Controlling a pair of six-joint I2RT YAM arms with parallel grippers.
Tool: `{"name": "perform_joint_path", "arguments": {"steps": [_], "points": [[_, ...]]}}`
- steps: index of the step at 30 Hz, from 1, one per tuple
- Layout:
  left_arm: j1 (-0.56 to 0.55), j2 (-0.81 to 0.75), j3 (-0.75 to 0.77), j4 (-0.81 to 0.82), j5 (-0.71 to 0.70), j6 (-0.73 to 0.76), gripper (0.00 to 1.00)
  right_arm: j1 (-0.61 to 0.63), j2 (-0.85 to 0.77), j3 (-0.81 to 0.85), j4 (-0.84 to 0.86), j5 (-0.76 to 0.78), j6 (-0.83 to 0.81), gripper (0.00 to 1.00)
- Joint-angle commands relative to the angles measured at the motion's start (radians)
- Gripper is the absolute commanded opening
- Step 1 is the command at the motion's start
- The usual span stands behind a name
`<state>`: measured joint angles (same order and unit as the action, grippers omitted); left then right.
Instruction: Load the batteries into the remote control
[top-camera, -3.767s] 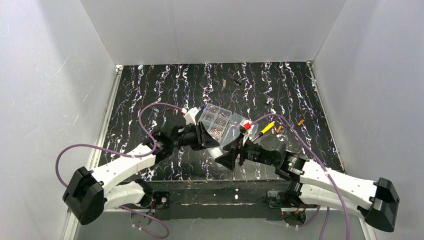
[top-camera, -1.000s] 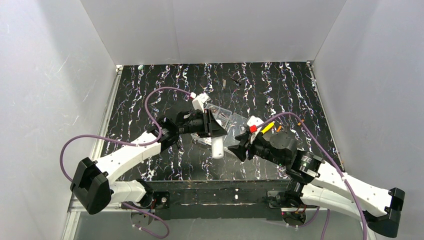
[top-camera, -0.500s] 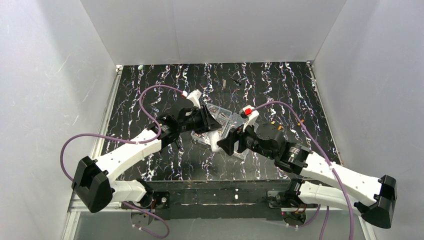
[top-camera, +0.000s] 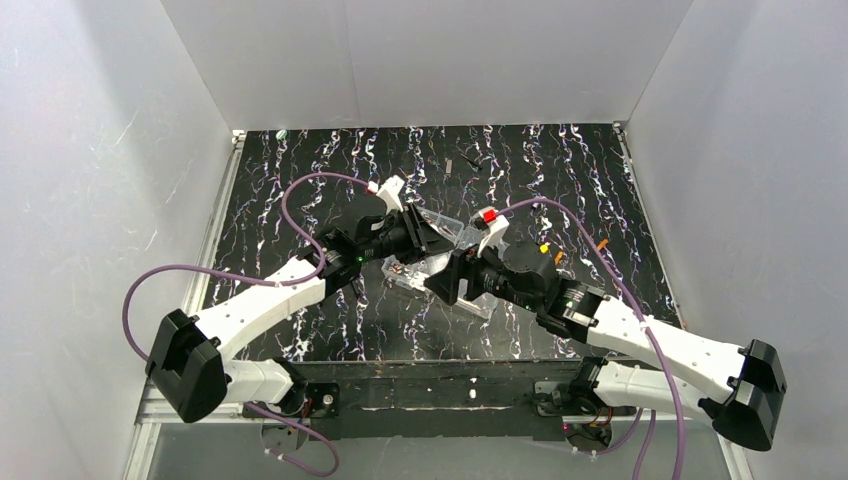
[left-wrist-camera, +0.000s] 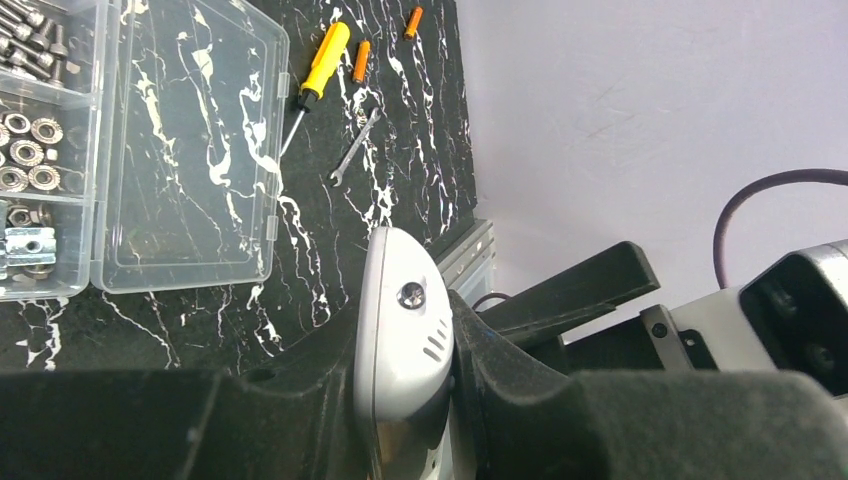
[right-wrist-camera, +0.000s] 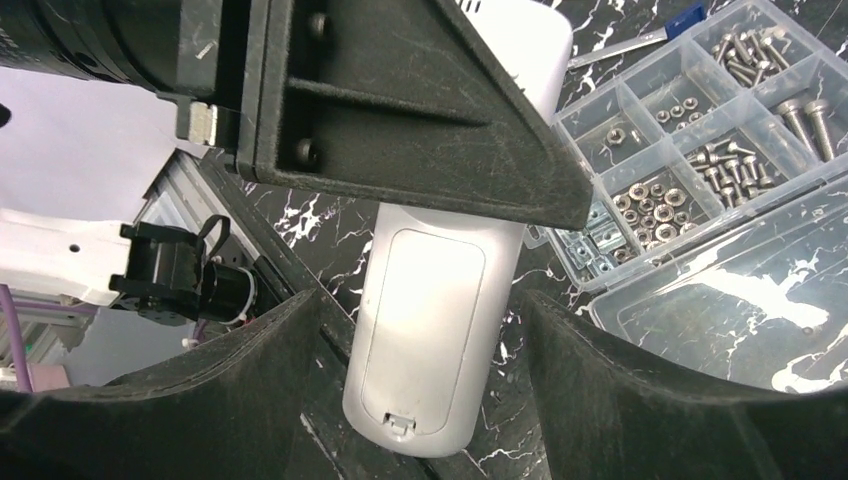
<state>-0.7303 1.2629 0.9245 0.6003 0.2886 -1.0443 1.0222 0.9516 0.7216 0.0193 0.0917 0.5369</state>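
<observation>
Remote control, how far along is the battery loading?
Done: the remote control is picked up, left jaws shut on it, back facing the right wrist camera. In hand: the open right jaws flank its lower end. Left: its battery cover is on, and both batteries lie on the table near the yellow screwdriver.

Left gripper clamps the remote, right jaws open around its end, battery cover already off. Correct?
No: the battery cover is on, shut on the back of the remote control, as the right wrist view shows. The left gripper clamps it; the right gripper stands open around its end.
</observation>
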Motion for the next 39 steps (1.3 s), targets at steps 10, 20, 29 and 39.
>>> {"name": "perform_joint_path", "arguments": {"steps": [10,20,29,39], "points": [[-0.001,0.011,0.000,0.067,0.011,-0.023,0.02,-0.009,0.032,0.040,-0.031,-0.002,-0.150,0.43],[-0.002,0.041,0.010,0.090,0.003,-0.029,0.36,-0.013,0.017,0.046,-0.107,0.041,-0.167,0.01],[-0.002,0.043,0.019,0.083,0.031,-0.016,0.23,-0.055,-0.010,0.036,-0.124,0.059,-0.179,0.01],[-0.002,0.061,0.027,0.104,0.056,-0.020,0.00,-0.080,-0.038,0.044,-0.127,0.038,-0.236,0.40]]}}
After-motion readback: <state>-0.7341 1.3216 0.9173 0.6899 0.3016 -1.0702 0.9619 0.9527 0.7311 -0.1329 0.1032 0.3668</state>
